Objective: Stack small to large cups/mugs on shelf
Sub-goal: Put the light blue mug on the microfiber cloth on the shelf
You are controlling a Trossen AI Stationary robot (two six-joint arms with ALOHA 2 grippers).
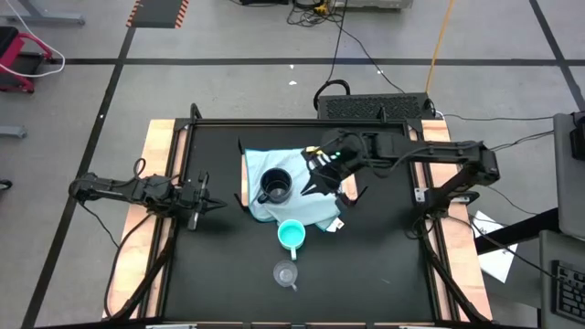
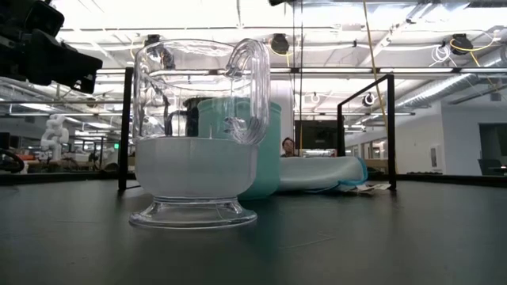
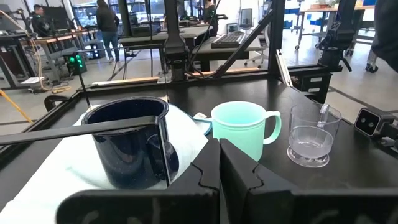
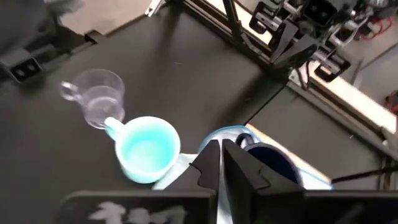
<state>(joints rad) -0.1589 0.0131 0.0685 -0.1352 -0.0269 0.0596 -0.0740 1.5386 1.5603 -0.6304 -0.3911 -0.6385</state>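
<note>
The black mug (image 1: 275, 185) sat on the cloth-draped shelf (image 1: 315, 217) as the stack's base, turquoise cup (image 1: 292, 235) and clear cup (image 1: 286, 273) waiting nearer on the counter (image 1: 384, 265), right gripper (image 1: 322, 175) hovering pressed together beside the mug, left gripper (image 1: 206, 203) idle, closed, far left.

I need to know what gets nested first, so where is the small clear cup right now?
In the high view the clear cup stands on the bare black table near its front edge, just in front of the turquoise cup, off the cloth-covered shelf.
</note>
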